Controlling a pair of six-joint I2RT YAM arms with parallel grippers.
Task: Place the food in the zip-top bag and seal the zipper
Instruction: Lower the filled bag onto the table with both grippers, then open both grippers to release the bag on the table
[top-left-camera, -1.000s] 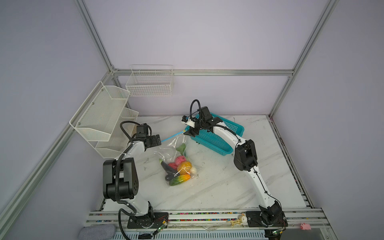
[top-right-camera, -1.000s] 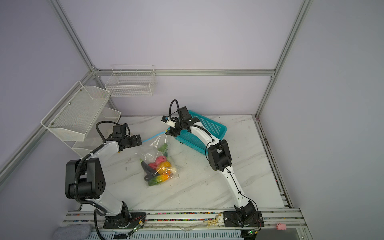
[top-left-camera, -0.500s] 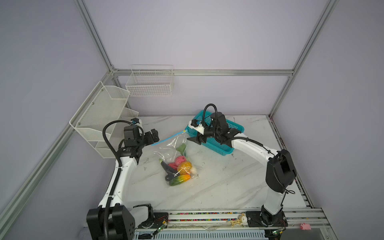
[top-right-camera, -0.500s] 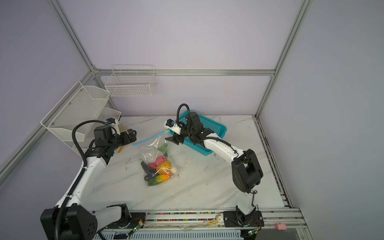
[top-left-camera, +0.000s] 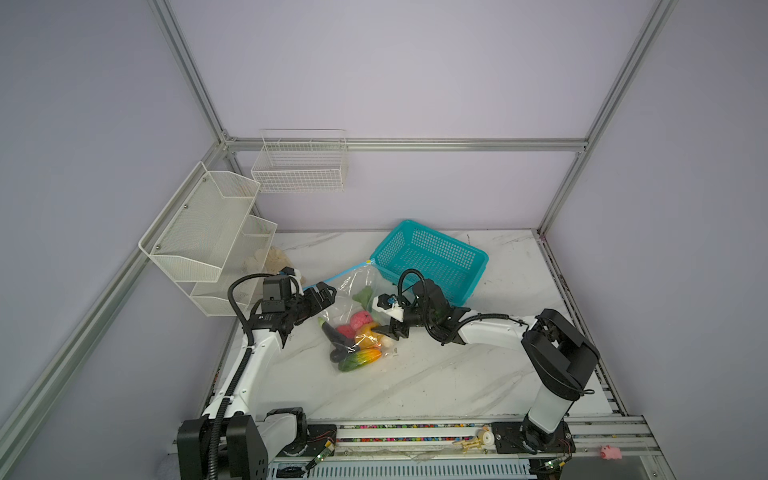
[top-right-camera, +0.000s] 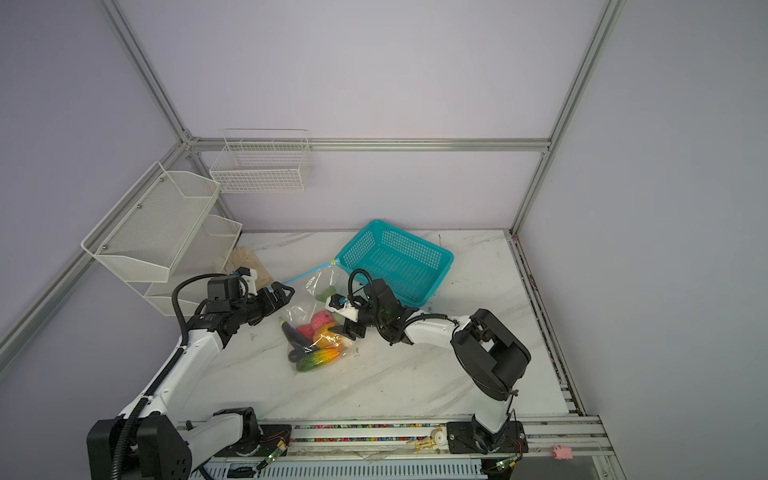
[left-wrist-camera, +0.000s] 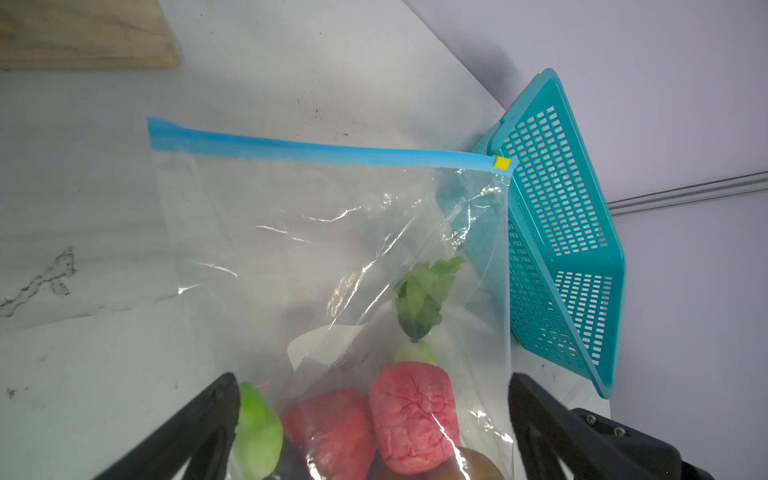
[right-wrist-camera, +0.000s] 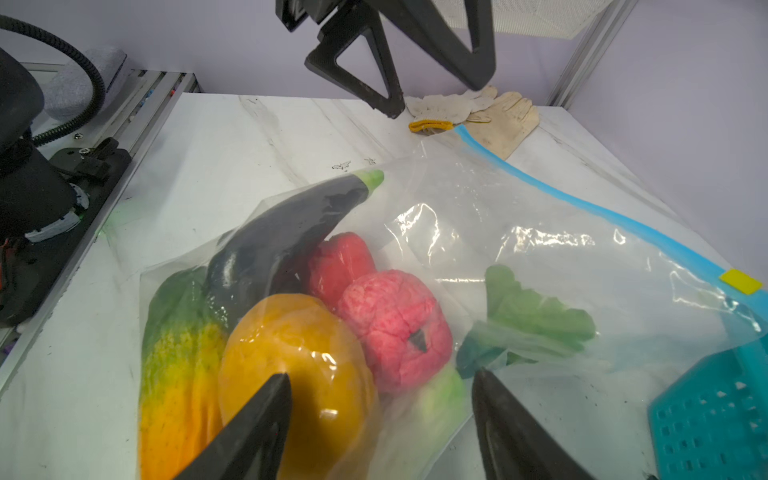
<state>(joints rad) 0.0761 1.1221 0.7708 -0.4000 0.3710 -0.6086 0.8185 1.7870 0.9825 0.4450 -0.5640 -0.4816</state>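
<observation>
Since the food (top-left-camera: 360, 321) lies in the bag (top-left-camera: 351, 286) and the zipper (left-wrist-camera: 332, 151) looks shut, you grip nothing. Both left gripper (left-wrist-camera: 372, 379) and right gripper (right-wrist-camera: 380, 374) stand spread.

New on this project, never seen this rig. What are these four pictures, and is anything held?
Two white robot arms stand at the front of a marble table, each ending in a two-finger tool. Two pictures look down from one overhead camera pair; two come from cameras on the arms' wrists. On the table lie a clear bag of toy food with a blue zipper strip along its top, a teal basket and work gloves. The left tool is open near the bag's zipper corner; the right tool is open over the food. Neither visibly holds anything.
</observation>
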